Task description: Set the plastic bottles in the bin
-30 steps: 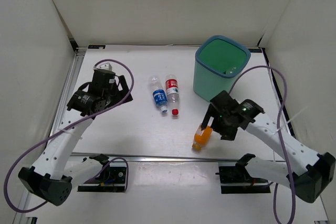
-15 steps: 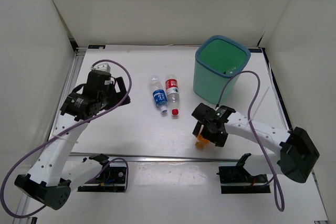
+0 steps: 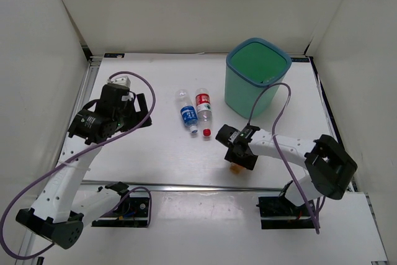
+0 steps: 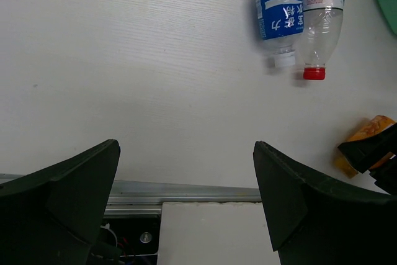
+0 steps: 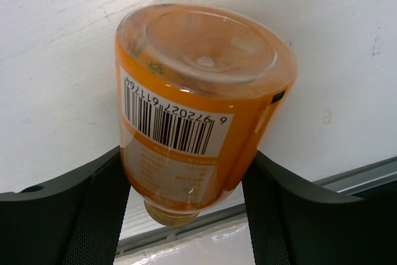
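Clamping the orange bottle (image 5: 198, 110) between its two black fingers (image 5: 93, 215), the right gripper (image 3: 240, 152) sits low over the near part of the white table (image 3: 155, 153), close to the metal rail (image 3: 186, 185) at the front edge. The right wrist view shows a finger pressed against each side of the bottle. The clear, rounded base faces the camera, a barcode label shows below it, and the cap end points toward the rail. From above, only a sliver of orange shows beneath the gripper, and it cannot be told whether the bottle rests on the table or is raised off it.

The left gripper (image 4: 186, 147) is spread wide with nothing between its fingers, hanging above bare table on the left side.

Two more bottles lie side by side near the middle of the table, touching or nearly so, with their caps toward the near edge. One is clear with a blue label (image 3: 188, 115), and the other, on its right, is clear with a red label (image 3: 203, 108) and a red cap (image 3: 206, 133). Both are apart from either gripper.

The green bin (image 3: 242, 94) stands upright at the far right of the table, its mouth open upward, beyond the right gripper and clear of the orange bottle. A purple cable (image 3: 273, 107) loops from the right arm in front of the bin's wall.
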Tool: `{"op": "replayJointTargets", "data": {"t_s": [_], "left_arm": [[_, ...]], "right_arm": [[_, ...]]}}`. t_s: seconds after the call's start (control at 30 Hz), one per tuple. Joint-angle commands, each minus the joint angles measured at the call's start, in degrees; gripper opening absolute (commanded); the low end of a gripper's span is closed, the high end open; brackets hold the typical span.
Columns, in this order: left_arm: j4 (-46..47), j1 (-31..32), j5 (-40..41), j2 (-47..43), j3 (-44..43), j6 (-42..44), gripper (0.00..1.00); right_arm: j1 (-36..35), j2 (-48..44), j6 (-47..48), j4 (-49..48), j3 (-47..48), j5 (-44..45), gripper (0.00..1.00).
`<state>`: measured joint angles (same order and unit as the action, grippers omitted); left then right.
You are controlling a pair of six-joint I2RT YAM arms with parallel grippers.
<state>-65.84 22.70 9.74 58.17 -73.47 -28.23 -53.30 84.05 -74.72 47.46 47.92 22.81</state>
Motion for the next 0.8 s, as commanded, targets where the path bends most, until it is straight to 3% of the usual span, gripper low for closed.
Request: {"op": "replayJointTargets", "data": {"t_s": [0.0,0.1,0.27,0.5,0.57,0.67,0.77], "left_arm": [[-0.6,-0.1,-0.6,-1.5,-1.4,1.0,1.0],[-0.6,-0.1,-0.6,-1.5,-0.7,1.0,1.0],[0.5,-0.1,-0.6,-2.6,0.4,1.0,1.0],[2.4,-0.1,-0.1,-3.2,2.7,-0.6,1.0],[3.0,-0.1,0.5,-3.2,2.7,-1.3,1.0],[3.6,-0.1,0.5,-3.2,3.2,-2.4,1.0],[5.0,-0.1,-0.1,-3.2,3.2,-3.0,1.0]], "right_arm": [[-0.4,-2.0,-1.7,-0.4,0.0,1.5,0.53],[-0.4,-3.6,-2.3,1.5,-0.5,1.5,0.42],[-5.4,-9.2,-7.1,14.0,4.3,2.8,0.36],[-16.9,-17.7,-16.5,36.4,20.7,7.8,0.25],[-17.7,-19.4,-12.4,36.4,25.8,8.3,0.19],[-17.7,-19.9,-7.1,36.4,36.8,13.2,0.19],[-16.3,-17.9,1.0,34.5,48.3,20.4,0.25]]}}
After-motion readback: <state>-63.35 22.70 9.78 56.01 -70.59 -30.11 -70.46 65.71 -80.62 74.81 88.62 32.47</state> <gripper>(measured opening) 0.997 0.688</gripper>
